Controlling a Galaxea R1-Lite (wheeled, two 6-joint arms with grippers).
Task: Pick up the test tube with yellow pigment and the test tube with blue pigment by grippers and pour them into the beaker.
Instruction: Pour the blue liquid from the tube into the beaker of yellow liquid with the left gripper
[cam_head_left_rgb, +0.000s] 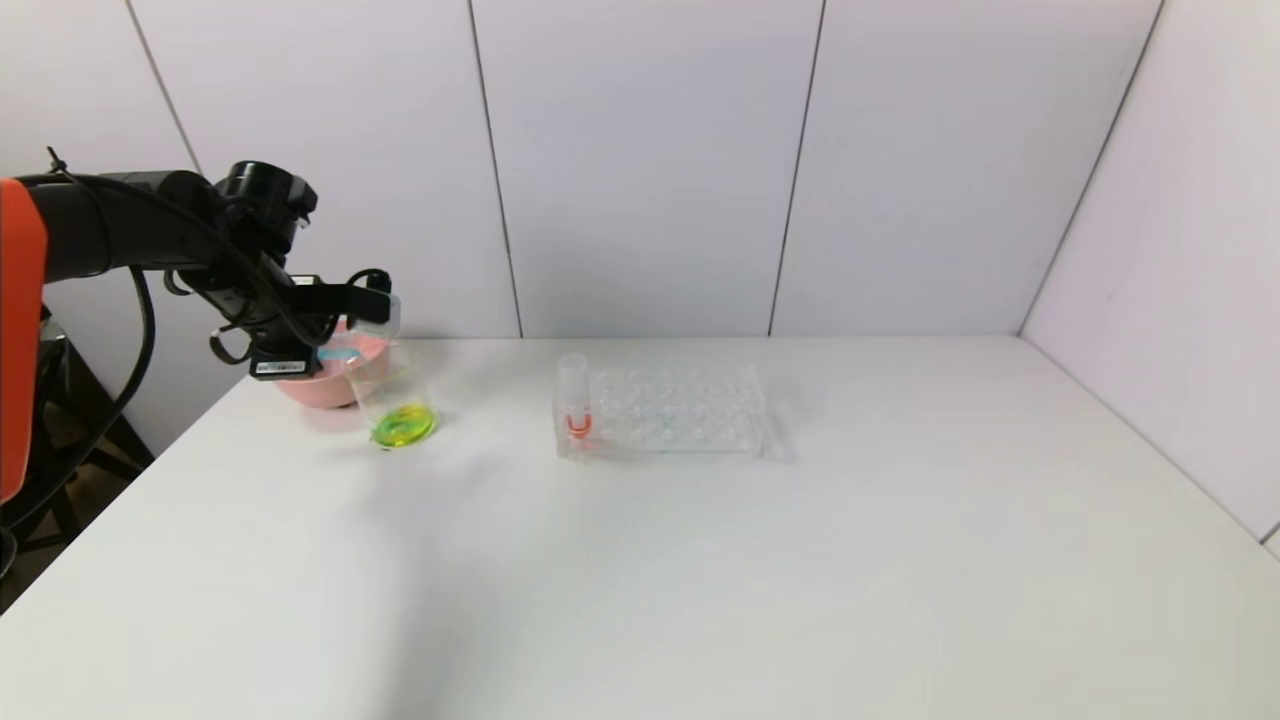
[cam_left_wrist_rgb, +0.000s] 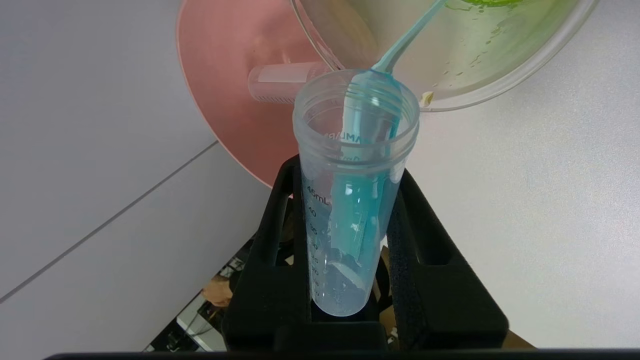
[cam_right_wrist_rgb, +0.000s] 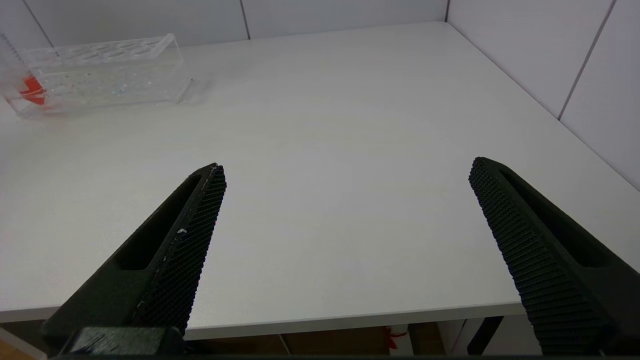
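Observation:
My left gripper (cam_head_left_rgb: 372, 308) (cam_left_wrist_rgb: 348, 172) is shut on the test tube with blue pigment (cam_left_wrist_rgb: 352, 200) (cam_head_left_rgb: 380, 318) and holds it tipped, mouth over the beaker (cam_head_left_rgb: 397, 400) (cam_left_wrist_rgb: 475, 65). A thin blue stream (cam_left_wrist_rgb: 407, 37) runs from the tube's lip into the beaker, which holds yellow-green liquid (cam_head_left_rgb: 403, 427) at its bottom. The beaker stands on the table at the far left, just in front of the pink bowl. The test tube that held yellow pigment lies empty in the pink bowl. My right gripper (cam_right_wrist_rgb: 347, 167) hangs open and empty over the table's near edge; the head view does not show it.
A pink bowl (cam_head_left_rgb: 310, 388) (cam_left_wrist_rgb: 225, 75) stands behind the beaker with a clear tube (cam_left_wrist_rgb: 280, 82) lying in it. A clear tube rack (cam_head_left_rgb: 665, 410) (cam_right_wrist_rgb: 100, 70) stands mid-table, with a red-tipped tube (cam_head_left_rgb: 576, 400) at its left end. White walls close the back and right.

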